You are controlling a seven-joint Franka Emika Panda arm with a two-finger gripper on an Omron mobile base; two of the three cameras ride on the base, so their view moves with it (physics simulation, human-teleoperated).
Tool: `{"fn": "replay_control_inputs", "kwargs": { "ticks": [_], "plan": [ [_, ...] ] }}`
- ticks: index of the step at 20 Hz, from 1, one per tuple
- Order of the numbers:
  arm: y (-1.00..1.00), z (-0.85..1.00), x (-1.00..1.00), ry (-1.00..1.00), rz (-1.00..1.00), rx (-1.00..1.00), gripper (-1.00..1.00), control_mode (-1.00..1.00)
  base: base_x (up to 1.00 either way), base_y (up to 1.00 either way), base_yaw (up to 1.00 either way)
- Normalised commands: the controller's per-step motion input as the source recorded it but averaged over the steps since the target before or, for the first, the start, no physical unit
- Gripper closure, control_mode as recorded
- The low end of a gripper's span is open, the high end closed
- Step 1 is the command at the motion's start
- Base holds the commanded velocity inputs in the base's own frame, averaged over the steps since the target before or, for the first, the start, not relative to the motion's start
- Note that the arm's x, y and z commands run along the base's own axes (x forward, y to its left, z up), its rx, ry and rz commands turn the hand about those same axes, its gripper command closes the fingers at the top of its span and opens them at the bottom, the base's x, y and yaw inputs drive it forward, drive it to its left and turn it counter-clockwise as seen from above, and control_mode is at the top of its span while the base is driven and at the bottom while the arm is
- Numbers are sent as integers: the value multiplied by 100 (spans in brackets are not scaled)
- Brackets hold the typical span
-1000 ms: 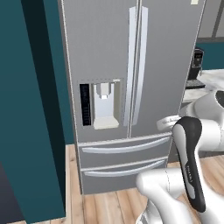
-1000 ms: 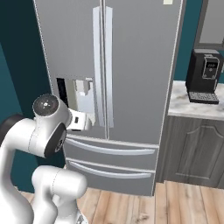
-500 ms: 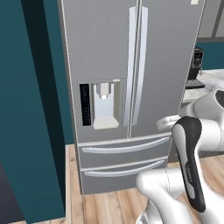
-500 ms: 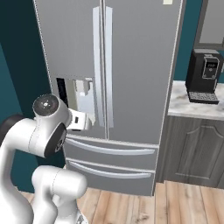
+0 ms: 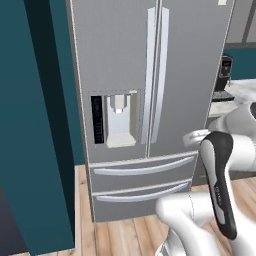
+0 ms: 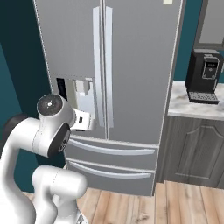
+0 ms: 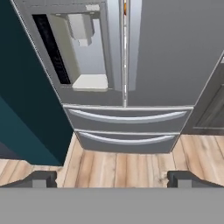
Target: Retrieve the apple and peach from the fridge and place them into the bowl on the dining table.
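**Two shut doors ahead of the end effector, handles standing upright above its line of sight**

Tall grey metallic French-door fridge (image 7: 144, 57) lies straight ahead of the end effector (image 7: 111, 179) and well apart from it; nothing touches. Both doors shut, both lower drawers pushed in. In the hand view the centre seam between the doors runs almost dead ahead, a touch toward the right fingertip's half of the picture.

Two long pale vertical handles (image 5: 156, 75) flank that seam, one on each door. Their long axis is upright, parallel to the seam. Judged from the hand view, they start ahead of and above the fingertips, so the reach would go forward and up, with the fingers set to span the bar across its width.

Recessed water dispenser panel (image 7: 85, 52) sits ahead and toward the left fingertip, on the left door. Wooden plank floor (image 7: 118, 168) lies below the fingertips.

End effector released, jaws spread wide, holding nothing; the two dark fingertips stand far apart at the bottom of the hand view.

Only one arm on the rig, so no choice of limb.

A thin orange sliver shows at the top of the seam in the hand view; cannot tell what it is.

Black coffee machine (image 6: 206, 76) on the marble worktop (image 6: 192, 103) stands off toward the right fingertip's side, clear of the reach.
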Motion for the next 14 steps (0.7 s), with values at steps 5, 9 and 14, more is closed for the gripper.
{"fn": "replay_control_inputs", "kwargs": {
  "ticks": [5,9,14],
  "plan": [
    [-13,30,0,-5,-5,0,-100,-100,0,0,0],
    [-1,40,5,-9,-5,0,-100,-100,0,0,0],
    [0,20,32,-11,-3,0,-100,-100,0,0,0]
  ]
}}
